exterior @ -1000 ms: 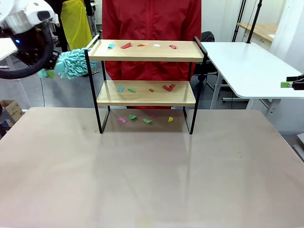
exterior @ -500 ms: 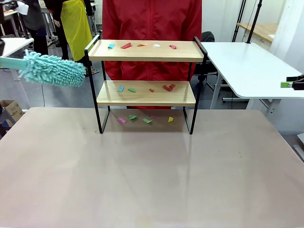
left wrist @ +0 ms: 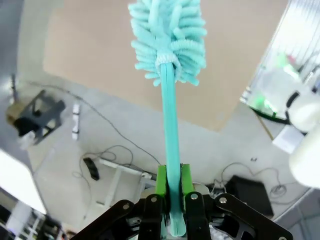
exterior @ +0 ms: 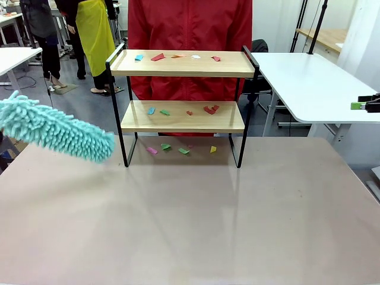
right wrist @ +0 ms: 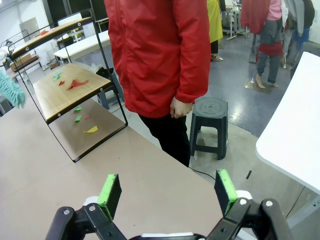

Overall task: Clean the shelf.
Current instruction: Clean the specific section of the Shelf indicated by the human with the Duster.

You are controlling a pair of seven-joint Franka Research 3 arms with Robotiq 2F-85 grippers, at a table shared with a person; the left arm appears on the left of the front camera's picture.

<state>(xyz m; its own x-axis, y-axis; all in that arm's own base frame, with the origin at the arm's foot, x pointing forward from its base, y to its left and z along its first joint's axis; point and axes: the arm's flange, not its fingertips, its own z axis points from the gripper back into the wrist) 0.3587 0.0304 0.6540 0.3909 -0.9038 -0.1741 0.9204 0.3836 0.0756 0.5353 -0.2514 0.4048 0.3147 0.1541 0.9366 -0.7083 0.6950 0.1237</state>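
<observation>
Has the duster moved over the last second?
Yes. The duster has swung down: its head was level with the shelf's top board, and its tip now sits below the lower board, beside the left leg.

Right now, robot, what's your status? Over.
Left fingers shut on duster. Right fingers open, empty. Shelf littered with paper scraps. Person stands behind it.

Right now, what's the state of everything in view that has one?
shelf: upright on the table, uncleaned.
paper scraps: lying on both boards and the table beneath.
duster: held by its handle, left of the shelf, off its boards.
left gripper: shut on the duster.
right gripper: open, empty.
</observation>
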